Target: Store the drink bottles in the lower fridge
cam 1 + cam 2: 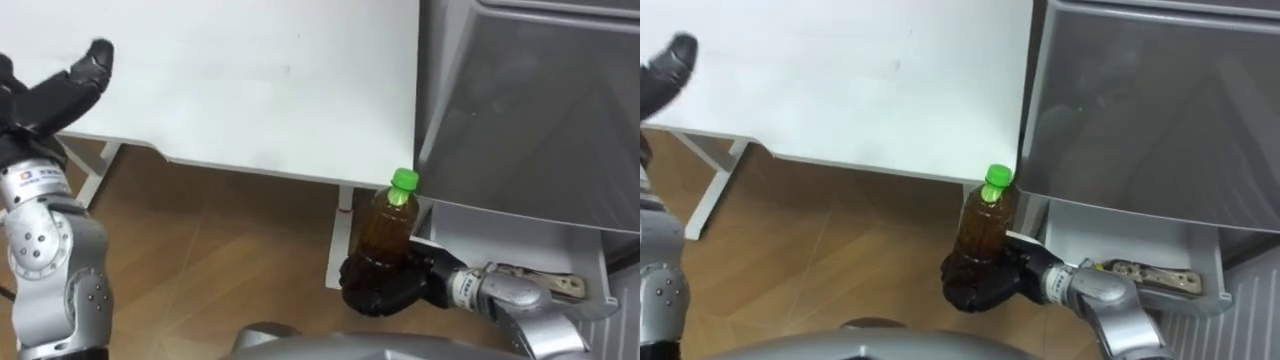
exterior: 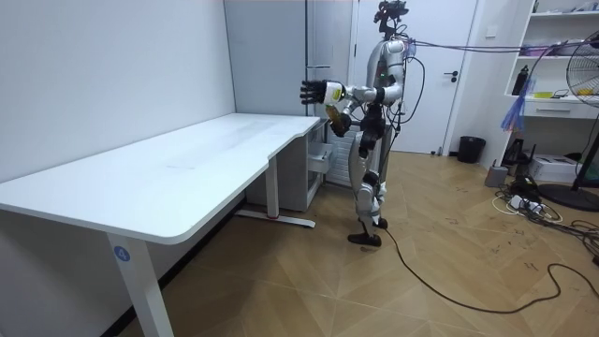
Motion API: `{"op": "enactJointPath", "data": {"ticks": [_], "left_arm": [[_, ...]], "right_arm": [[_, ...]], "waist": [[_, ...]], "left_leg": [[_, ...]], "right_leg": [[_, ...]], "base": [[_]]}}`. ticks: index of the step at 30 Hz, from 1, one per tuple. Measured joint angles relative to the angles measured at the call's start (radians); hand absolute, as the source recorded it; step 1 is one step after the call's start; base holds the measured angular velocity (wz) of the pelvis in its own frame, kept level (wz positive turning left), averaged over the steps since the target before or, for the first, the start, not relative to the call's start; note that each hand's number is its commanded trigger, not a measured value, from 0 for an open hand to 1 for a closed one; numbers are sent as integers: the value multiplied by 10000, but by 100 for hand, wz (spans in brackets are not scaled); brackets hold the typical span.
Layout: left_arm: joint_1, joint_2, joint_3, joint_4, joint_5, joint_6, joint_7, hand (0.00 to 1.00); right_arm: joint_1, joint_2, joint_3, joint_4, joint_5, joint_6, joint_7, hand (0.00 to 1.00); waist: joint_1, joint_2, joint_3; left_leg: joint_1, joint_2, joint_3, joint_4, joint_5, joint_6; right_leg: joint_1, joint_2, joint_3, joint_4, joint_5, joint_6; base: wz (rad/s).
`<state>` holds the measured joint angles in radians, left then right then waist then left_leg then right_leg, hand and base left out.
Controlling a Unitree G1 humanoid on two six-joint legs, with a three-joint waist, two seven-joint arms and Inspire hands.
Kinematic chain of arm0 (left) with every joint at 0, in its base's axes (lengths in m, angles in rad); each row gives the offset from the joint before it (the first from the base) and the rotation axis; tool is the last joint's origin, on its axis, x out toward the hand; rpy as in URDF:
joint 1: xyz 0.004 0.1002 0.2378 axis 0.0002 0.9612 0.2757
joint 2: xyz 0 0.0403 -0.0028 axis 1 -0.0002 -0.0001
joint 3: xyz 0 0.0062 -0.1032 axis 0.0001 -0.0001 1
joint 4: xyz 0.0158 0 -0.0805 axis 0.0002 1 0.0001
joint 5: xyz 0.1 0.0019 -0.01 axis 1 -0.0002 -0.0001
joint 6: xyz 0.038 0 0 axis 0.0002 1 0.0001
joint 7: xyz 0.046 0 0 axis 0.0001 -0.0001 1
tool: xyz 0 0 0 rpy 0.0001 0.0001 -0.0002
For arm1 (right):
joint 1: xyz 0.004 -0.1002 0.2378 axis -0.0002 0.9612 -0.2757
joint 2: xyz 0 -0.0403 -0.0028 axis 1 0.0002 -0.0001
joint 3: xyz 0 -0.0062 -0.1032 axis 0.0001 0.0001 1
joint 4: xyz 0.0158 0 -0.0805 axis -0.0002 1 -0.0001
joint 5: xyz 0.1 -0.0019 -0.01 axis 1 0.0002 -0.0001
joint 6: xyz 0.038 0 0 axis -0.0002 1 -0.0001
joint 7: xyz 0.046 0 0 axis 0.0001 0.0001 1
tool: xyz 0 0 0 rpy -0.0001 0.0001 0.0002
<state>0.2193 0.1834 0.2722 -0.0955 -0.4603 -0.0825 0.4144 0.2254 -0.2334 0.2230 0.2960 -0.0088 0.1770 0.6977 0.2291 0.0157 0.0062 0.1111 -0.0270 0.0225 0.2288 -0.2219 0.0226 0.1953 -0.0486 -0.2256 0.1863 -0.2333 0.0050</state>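
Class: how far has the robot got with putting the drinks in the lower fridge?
Done: the bottle is picked up, and the drawer low in the fridge stands pulled out. In hand: the right robot hand is curled round the bottle, beside the drawer. The left robot hand is raised, open. Left: the bottle is not yet in.

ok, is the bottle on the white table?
No, the right hand holds the bottle in the air, clear of the white table.

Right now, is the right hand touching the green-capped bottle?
Touching. The left eye view shows the right hand with its fingers curled round the base of the green-capped bottle.
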Motion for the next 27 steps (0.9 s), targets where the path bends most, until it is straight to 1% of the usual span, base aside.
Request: {"op": "enactJointPath", "data": {"ticks": [1, 3, 4, 6, 7, 8, 9, 10, 11, 12, 13, 14, 15, 17, 19, 20, 23, 25, 27], "left_arm": [[36, 2, -1, 231, -35, 5, 104, 0], [106, 7, -105, 1559, -104, 10, 409, 0], [154, 5, -147, 1868, -108, 24, 435, 0], [317, -2, -225, 2773, -107, 232, 558, 0], [346, -3, -235, 2942, -107, 277, 577, 0], [370, 1, -290, 3417, -101, 288, 579, 0], [404, 24, -448, 3992, -94, 289, 575, 0], [425, 27, -533, 4321, -95, 306, 558, 0], [521, 27, -729, 4786, -102, 430, 531, 0], [639, 27, -1000, 5133, -129, 560, 486, 0], [647, 27, -1141, 5357, -190, 596, 449, 0], [651, 27, -1380, 5862, -201, 638, 310, 0], [656, 27, -1485, 6105, -200, 674, 248, 0], [698, 27, -1800, 6969, -214, 855, 45, 0], [700, 29, -2114, 7463, -430, 948, -99, 0], [703, 25, -2285, 7741, -522, 1059, -206, 0], [692, 23, -2382, 8664, -530, 1268, -609, 0], [694, 25, -2363, 9186, -584, 1323, -771, 0], [694, 29, -2359, 9774, -596, 1503, -908, 0]], "right_arm": [[-2, 6, 22, -1, 2, 0, -71, 100], [-53, -57, 262, 0, 5, 3, -389, 100], [-52, -56, 298, 0, 5, 4, -428, 100], [-52, 34, 317, 0, 5, 75, -428, 100], [-58, 33, 331, 0, 6, 94, -422, 100], [-65, 6, 334, 0, 41, 151, -428, 100], [-130, -31, 315, 0, 58, 200, -441, 100], [-183, -47, 312, 0, 58, 219, -452, 100], [-247, -42, 319, -1, 59, 238, -526, 100], [-268, -30, 328, -6, 96, 277, -588, 100], [-271, -41, 347, -6, 152, 317, -622, 100], [-293, -52, 389, -6, 266, 411, -643, 100], [-294, -48, 400, -6, 340, 428, -643, 100], [-293, -68, 436, -5, 695, 432, -694, 100], [-300, -142, 528, -4, 1019, 432, -824, 100], [-317, -227, 660, 17, 1229, 433, -882, 100], [-329, -266, 738, 66, 1303, 435, -901, 100], [-331, -282, 753, 67, 1300, 441, -1050, 100], [-337, -300, 768, 67, 1298, 545, -1205, 100]], "waist": [[31, -8, 1], [49, -21, -1], [48, -48, 0], [39, -167, 9], [44, -206, 9], [37, -273, -12], [22, -273, -12], [13, -266, -8], [3, -263, -5], [-35, -268, -7], [-32, -270, -8], [-24, -264, -9], [-17, -262, -8], [-48, -260, -4], [-55, -257, -3], [-66, -257, 2], [-70, -276, 8], [-72, -294, 13], [-95, -313, 20]], "left_leg": [[-1, -3, 11, -6, 0, 0], [34, -5, 45, -68, 1, 1], [38, -6, 50, -76, 1, 2], [13, 1, 15, -81, 0, 1], [17, 1, 14, -84, -1, 0], [21, -3, 14, -82, -2, 1], [27, -8, 20, -76, -4, 5], [21, -11, 30, -75, -5, 6], [1, -10, 44, -72, -6, 9], [-15, -10, 40, -73, -7, 10], [-18, -10, 37, -76, -8, 11], [-25, -10, 31, -85, -8, 11], [-18, -5, 31, -91, -7, 10], [-52, 5, 20, -77, -6, 7], [-142, -2, -8, -82, -6, 7], [-155, -4, -5, -85, -6, 7], [-115, -7, 23, -118, -6, 7], [-117, -9, 92, -139, -5, 8], [-126, -9, 134, -80, -6, 9]], "right_leg": [[-10, -5, 1, 5, 0, 0], [-31, -13, 43, 14, -1, 1], [-34, -14, 45, 14, -1, 2], [-53, -4, 21, -8, -2, 3], [-47, -2, 16, -9, -2, 3], [-30, -8, -4, -12, -2, 3], [-23, -14, 1, -4, -1, 3], [-35, -19, 4, -7, -1, 3], [-53, -20, -5, -11, 6, 13], [-52, -20, -9, -11, 7, 15], [-48, -20, -10, -10, 7, 16], [-36, -19, -13, -8, 7, 16], [-27, -13, -13, -9, 7, 16], [-33, -6, -43, -7, 7, 15], [-58, -10, -67, -8, 8, 15], [-60, -12, -59, -9, 8, 14], [-55, -12, -29, -13, 8, 15], [-51, -11, 1, -13, 8, 15], [-54, -20, -3, -13, 10, 17]], "base": [[-4], [-6], [-4], [0], [3], [0], [0], [-4], [-4], [0], [0], [0], [0], [2], [5], [0], [-1], [-4], [0]]}}
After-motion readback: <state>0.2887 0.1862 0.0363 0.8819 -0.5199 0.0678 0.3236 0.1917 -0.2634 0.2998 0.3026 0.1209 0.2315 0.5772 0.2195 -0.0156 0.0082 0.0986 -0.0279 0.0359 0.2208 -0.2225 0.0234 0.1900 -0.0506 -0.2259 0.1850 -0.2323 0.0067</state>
